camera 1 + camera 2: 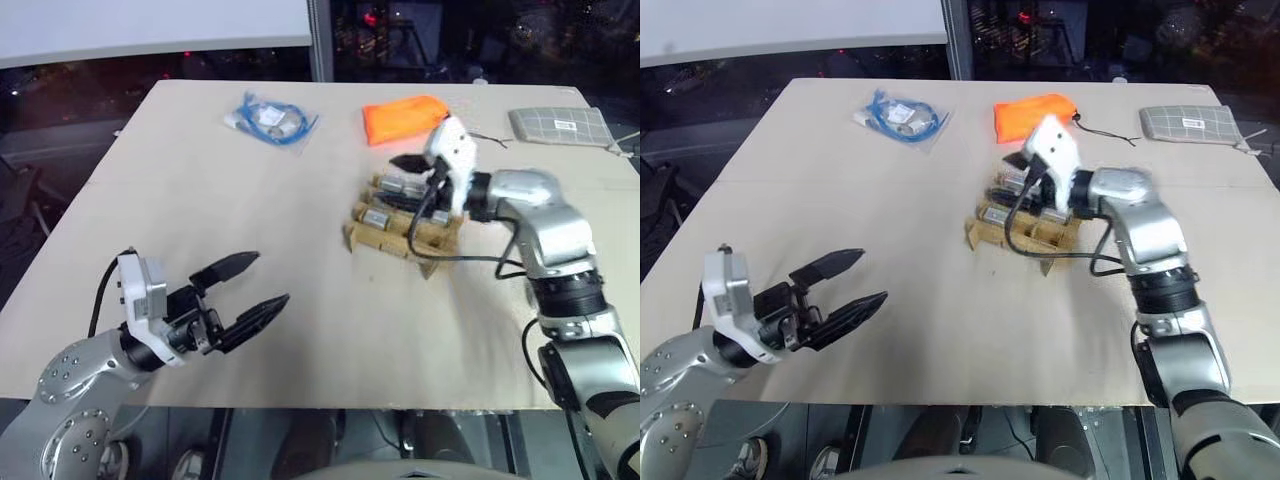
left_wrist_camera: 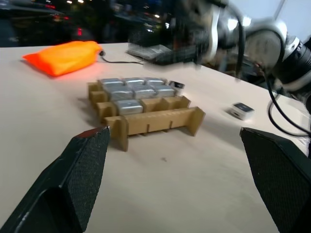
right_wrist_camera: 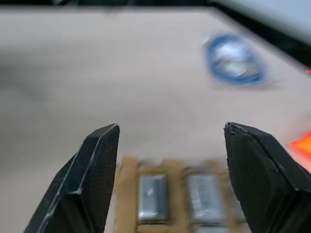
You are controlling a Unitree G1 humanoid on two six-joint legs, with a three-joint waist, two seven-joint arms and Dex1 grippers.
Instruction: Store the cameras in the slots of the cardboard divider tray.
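The cardboard divider tray lies right of the table's centre, with several silver-grey cameras seated in its slots. Another camera lies loose on the table beside the tray. My right gripper hovers just above the tray's far side, pointing left. It is open with nothing between its fingers, and two slotted cameras show below it. My left gripper hangs open and empty over the near left of the table, well apart from the tray.
An orange fabric bag lies just behind the tray. A grey grid-patterned pouch sits at the far right corner. A clear bag with a blue cable lies at the far middle-left. The table's front edge runs close under my left arm.
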